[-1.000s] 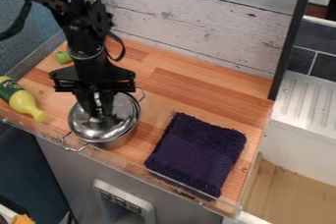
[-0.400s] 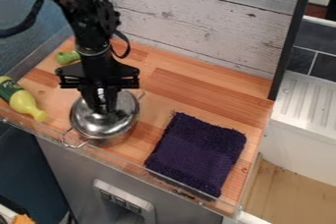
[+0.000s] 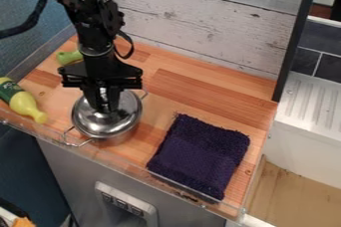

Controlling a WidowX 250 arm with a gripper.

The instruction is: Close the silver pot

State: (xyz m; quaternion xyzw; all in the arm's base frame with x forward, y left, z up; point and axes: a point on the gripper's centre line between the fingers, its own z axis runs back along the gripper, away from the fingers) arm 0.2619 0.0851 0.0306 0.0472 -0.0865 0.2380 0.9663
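Observation:
The gripper points down over the middle of the silver lid, its two fingers on either side of the lid's knob and shut on it. The lid lies over the mouth of the silver pot, whose side shows below it at the lower right. One wire handle of the pot sticks out at the front left, the other at the back right. Whether the lid sits flush on the rim, I cannot tell.
A dark purple cloth lies right of the pot. A yellow bottle with a green label lies at the left edge, and a green object is behind the arm. A clear low barrier runs along the counter's front.
The gripper and lid have shifted slightly right and back, and the lid now covers more of the pot's right side. More of the green object shows behind the arm.

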